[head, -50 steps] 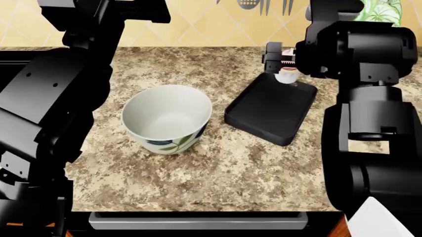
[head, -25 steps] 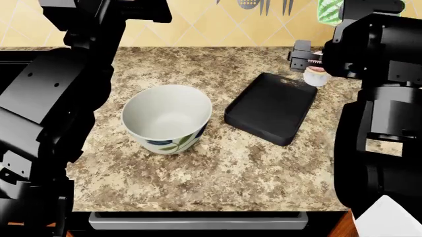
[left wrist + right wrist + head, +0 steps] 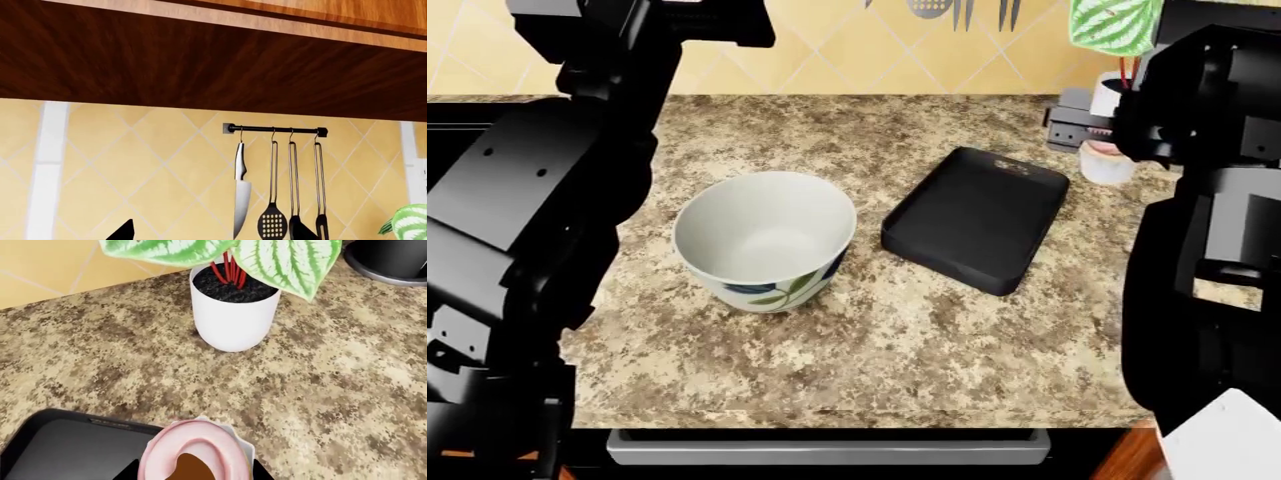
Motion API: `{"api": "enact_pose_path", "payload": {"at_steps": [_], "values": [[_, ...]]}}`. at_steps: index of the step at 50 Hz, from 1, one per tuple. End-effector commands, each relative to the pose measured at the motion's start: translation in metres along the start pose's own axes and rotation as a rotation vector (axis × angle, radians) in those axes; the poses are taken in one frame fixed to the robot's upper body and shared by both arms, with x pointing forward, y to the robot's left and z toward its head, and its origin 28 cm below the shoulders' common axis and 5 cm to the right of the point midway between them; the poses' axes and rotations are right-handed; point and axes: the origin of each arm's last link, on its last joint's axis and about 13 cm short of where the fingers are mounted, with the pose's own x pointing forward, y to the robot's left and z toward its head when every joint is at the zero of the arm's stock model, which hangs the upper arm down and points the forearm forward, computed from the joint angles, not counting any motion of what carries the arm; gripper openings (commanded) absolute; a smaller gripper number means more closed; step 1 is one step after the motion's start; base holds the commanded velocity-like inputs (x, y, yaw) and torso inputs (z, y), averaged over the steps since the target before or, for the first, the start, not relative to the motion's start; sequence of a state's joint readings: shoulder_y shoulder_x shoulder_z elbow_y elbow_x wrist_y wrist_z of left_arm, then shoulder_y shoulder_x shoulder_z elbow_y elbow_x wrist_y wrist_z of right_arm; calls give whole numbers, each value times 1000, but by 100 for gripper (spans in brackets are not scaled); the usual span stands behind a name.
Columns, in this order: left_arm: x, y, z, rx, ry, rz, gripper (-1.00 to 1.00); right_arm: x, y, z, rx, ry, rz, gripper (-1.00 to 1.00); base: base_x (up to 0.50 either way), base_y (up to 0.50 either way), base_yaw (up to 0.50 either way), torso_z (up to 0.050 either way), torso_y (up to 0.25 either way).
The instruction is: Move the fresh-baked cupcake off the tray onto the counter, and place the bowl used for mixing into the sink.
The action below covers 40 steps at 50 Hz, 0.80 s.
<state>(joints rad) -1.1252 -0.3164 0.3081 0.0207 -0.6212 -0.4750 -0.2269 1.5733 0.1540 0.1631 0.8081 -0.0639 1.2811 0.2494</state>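
Note:
The cupcake (image 3: 1105, 162), pink frosting over a white liner, is held in my right gripper (image 3: 1090, 133), which is shut on it. It hangs over the counter (image 3: 894, 340) just beyond the far right corner of the black tray (image 3: 974, 215). In the right wrist view the cupcake (image 3: 197, 455) fills the space between the two fingers, beside the tray's corner (image 3: 67, 450). The white bowl (image 3: 767, 238) with leaf motifs stands upright and empty left of the tray. My left arm (image 3: 547, 200) is raised; only two dark fingertips show. The sink is out of view.
A white plant pot (image 3: 233, 315) with green striped leaves stands on the counter just behind the cupcake, also showing as the pot (image 3: 1112, 90) in the head view. A dark round base (image 3: 393, 260) sits farther right. Utensils (image 3: 273, 190) hang on a wall rail.
My right gripper carried the cupcake rightward, from above the tray's far end to off the tray, near the plant pot. Bowl, tray and left arm stayed put.

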Motion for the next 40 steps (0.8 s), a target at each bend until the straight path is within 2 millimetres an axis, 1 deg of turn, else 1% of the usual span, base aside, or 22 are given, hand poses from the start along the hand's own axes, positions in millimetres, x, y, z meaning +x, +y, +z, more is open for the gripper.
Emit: {"api": "enact_pose_path", "payload": {"at_steps": [1,10,18,29,40], "values": [[-1,0,1,2,2,-1,100,0,-3,1,-10,3,-40,-100,0,0,0,0,0],[-2,0,0,-1,1,1,100,0,-5,-2,-43,23,-86,-100,0,0,0,0,0],[-2,0,2,4,0,0,100,6,-6,-5,-43,49,-103,-100,0,0,0,0,0],[2,-1,-2,5,6,-6,100,14,-9,-13,-39,101,-124,-100,0,0,0,0,1],[0,-1,-2,5,10,-9,100,13,-14,-15,-13,103,-129,-100,0,0,0,0,0]]}}
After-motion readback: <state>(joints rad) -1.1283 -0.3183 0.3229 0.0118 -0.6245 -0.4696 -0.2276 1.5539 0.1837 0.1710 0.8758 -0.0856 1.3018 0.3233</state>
